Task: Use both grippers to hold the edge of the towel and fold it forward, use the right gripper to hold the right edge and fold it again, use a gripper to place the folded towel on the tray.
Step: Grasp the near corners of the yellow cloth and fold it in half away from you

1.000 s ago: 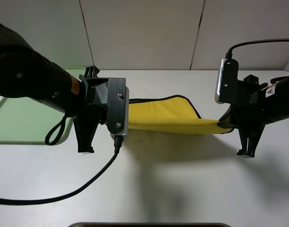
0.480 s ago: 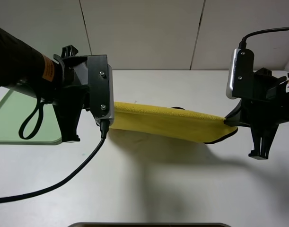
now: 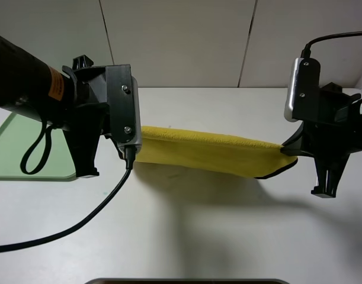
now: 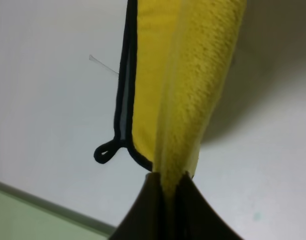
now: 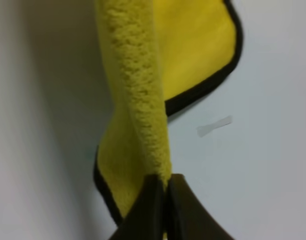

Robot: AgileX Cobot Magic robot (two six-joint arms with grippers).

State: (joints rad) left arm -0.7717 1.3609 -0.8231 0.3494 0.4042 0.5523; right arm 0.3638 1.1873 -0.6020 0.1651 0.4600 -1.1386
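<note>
Exterior high: fluffy yellow towel, black-piped

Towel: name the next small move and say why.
Probably lower both tools together to set the towel down flat. The left tool and right tool are shut on it, and it hangs doubled between them above the table.

Bright yellow towel with black trim, pale-green tray, black grippers
</note>
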